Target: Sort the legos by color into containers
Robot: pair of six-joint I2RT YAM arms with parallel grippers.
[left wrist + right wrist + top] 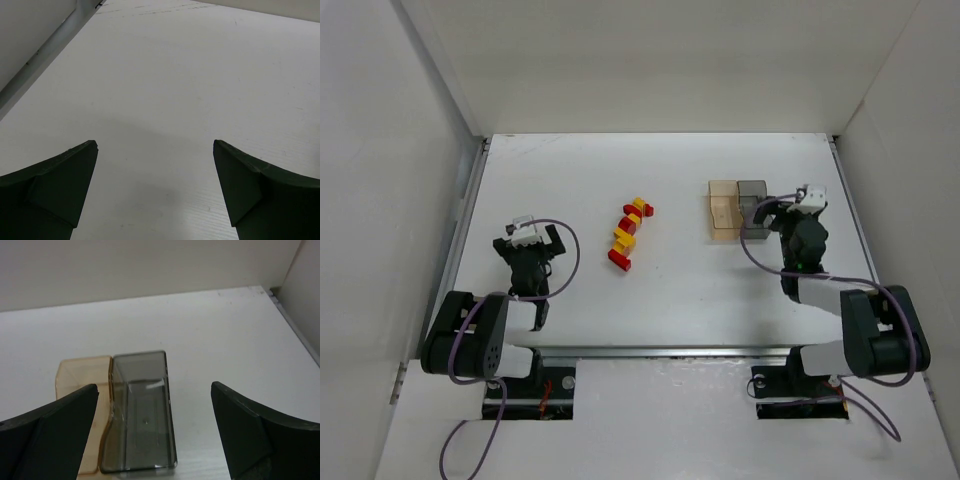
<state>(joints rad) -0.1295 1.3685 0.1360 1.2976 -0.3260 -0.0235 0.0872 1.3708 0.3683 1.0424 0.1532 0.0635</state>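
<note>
**A:** How many claws are showing nearest us?

**B:** Two. The black two-fingered left gripper [155, 145] is hanging spread wide over the bare white table [570, 170], grasping nothing. The matching right gripper [154, 387] is gaping too, and it is empty.

**A:** And the bricks?

**B:** The tiny red and yellow plastic legos [629, 234] are lying mid-table in one slanted cluster. I'm counting seven or eight, but they're too small to be sure.

**A:** Containers?

**B:** Two, joined, sitting farther right: an oblong translucent amber bin [82, 382] and a smoky grey bin [142, 405], just ahead of the right fingers.
</note>
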